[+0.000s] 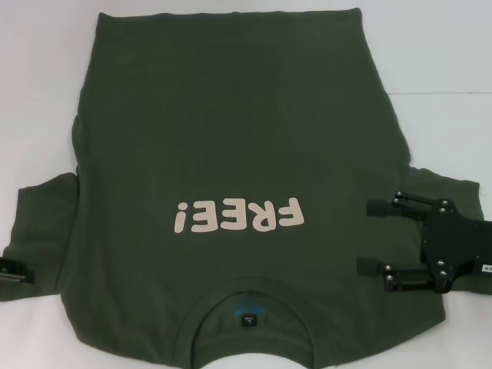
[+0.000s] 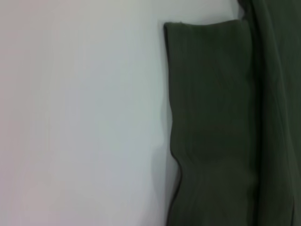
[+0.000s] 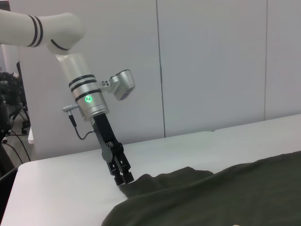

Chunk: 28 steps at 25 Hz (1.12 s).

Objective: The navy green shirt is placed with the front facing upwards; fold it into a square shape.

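Note:
The dark green shirt (image 1: 223, 154) lies spread flat, front up, with its pale "FREE!" print (image 1: 238, 215) and collar (image 1: 250, 307) toward me. My right gripper (image 1: 365, 236) is open, its two black fingers (image 1: 384, 206) pointing inward over the shirt's right armpit area with cloth beneath them. At the far left my left gripper (image 1: 11, 270) sits on the outer edge of the left sleeve (image 2: 211, 127). In the right wrist view the left gripper (image 3: 123, 178) points down, fingers open on the raised sleeve edge (image 3: 155, 181).
A white table (image 1: 430, 61) surrounds the shirt, bare to the left of the sleeve (image 2: 80, 117). White wall panels (image 3: 211, 61) stand behind the table. Cables and equipment (image 3: 9, 108) sit past the table's far end.

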Each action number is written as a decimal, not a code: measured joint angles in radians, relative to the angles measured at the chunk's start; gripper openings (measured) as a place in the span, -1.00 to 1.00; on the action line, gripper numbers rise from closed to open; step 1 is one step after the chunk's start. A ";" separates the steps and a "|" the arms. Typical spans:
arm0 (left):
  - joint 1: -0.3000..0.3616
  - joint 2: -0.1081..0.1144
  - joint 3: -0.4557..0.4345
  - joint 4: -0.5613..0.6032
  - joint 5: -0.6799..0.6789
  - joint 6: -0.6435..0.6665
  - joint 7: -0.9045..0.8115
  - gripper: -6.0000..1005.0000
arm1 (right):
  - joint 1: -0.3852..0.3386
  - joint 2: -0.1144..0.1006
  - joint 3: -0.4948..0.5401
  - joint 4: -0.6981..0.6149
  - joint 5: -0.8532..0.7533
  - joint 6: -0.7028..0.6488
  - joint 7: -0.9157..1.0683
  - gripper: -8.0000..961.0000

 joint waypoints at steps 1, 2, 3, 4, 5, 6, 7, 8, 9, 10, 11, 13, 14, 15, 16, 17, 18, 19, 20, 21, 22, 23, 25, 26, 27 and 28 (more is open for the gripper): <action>-0.002 0.000 0.002 -0.002 0.000 -0.003 0.000 0.66 | 0.000 0.000 0.000 0.000 0.000 0.000 0.000 0.97; -0.003 0.000 0.002 -0.003 0.001 -0.005 -0.001 0.65 | 0.000 0.000 0.000 0.000 0.000 0.000 0.000 0.97; -0.004 0.000 0.002 -0.004 0.001 -0.007 -0.002 0.65 | 0.000 0.000 0.000 0.000 0.000 0.000 0.000 0.97; -0.004 0.000 0.002 -0.004 0.001 -0.007 -0.002 0.65 | 0.000 0.000 0.000 0.000 0.000 0.000 0.000 0.97; -0.005 -0.001 0.002 -0.004 0.001 -0.008 -0.002 0.65 | 0.000 0.000 0.000 0.000 0.000 0.000 0.000 0.97; -0.005 0.000 0.003 -0.005 0.002 -0.008 -0.004 0.65 | 0.000 0.000 0.000 0.000 0.000 0.000 0.000 0.97; -0.006 0.000 0.003 -0.005 0.002 -0.008 -0.005 0.65 | 0.000 0.000 0.000 0.001 0.000 0.000 0.000 0.97; -0.006 0.001 0.006 -0.005 0.003 -0.008 -0.007 0.64 | 0.000 -0.001 0.000 0.001 0.000 0.001 0.000 0.97; -0.006 0.002 0.009 -0.005 0.003 -0.008 -0.010 0.64 | 0.000 -0.002 0.000 0.002 0.000 0.001 0.000 0.97; -0.006 0.003 0.013 -0.005 0.003 -0.009 -0.013 0.64 | 0.000 -0.002 0.000 0.002 0.000 0.002 0.000 0.97; -0.006 0.003 0.021 -0.005 0.004 -0.009 -0.017 0.64 | 0.000 -0.003 0.000 0.002 0.000 0.002 0.000 0.97; -0.007 0.003 0.032 -0.005 0.005 -0.010 -0.022 0.64 | 0.000 -0.003 0.000 0.003 0.000 0.002 0.000 0.97; -0.007 0.003 0.035 -0.005 0.005 -0.011 -0.023 0.63 | 0.000 -0.003 0.000 0.003 0.000 0.003 0.000 0.97; -0.007 0.003 0.038 -0.005 0.006 -0.011 -0.024 0.63 | 0.000 -0.003 0.000 0.003 0.000 0.004 0.000 0.97; -0.007 0.003 0.039 -0.005 0.006 -0.011 -0.024 0.63 | 0.000 -0.003 0.000 0.004 0.000 0.005 0.000 0.97; -0.008 0.002 0.039 -0.005 0.006 -0.011 -0.024 0.63 | 0.000 -0.003 0.000 0.004 0.000 0.007 0.000 0.97; -0.009 0.002 0.039 -0.005 0.006 -0.011 -0.024 0.63 | 0.000 -0.003 0.000 0.004 0.000 0.009 -0.001 0.97; -0.010 0.001 0.039 -0.005 0.007 -0.011 -0.024 0.63 | 0.000 -0.003 0.000 0.004 0.000 0.010 -0.001 0.97; -0.011 0.001 0.039 -0.005 0.008 -0.011 -0.024 0.62 | 0.000 -0.003 0.000 0.004 0.000 0.010 -0.001 0.97; -0.012 0.001 0.039 -0.005 0.010 -0.011 -0.024 0.62 | 0.000 -0.003 0.000 0.004 0.000 0.010 -0.001 0.97; -0.012 0.000 0.039 -0.005 0.013 -0.012 -0.025 0.62 | 0.000 -0.003 -0.001 0.004 0.000 0.010 -0.001 0.97; -0.013 0.000 0.039 -0.005 0.016 -0.014 -0.025 0.62 | 0.000 -0.003 -0.001 0.004 0.000 0.010 -0.001 0.97; -0.013 -0.001 0.039 -0.005 0.019 -0.017 -0.026 0.61 | 0.000 -0.003 -0.002 0.004 0.000 0.010 -0.002 0.97; -0.013 -0.001 0.039 -0.005 0.019 -0.018 -0.026 0.61 | 0.000 -0.003 -0.002 0.004 0.000 0.011 -0.002 0.97; -0.013 -0.001 0.039 -0.005 0.019 -0.018 -0.026 0.61 | 0.000 -0.003 -0.002 0.004 0.000 0.011 -0.001 0.97; -0.013 -0.001 0.039 -0.005 0.019 -0.018 -0.026 0.61 | 0.000 -0.003 -0.002 0.004 0.000 0.012 -0.002 0.97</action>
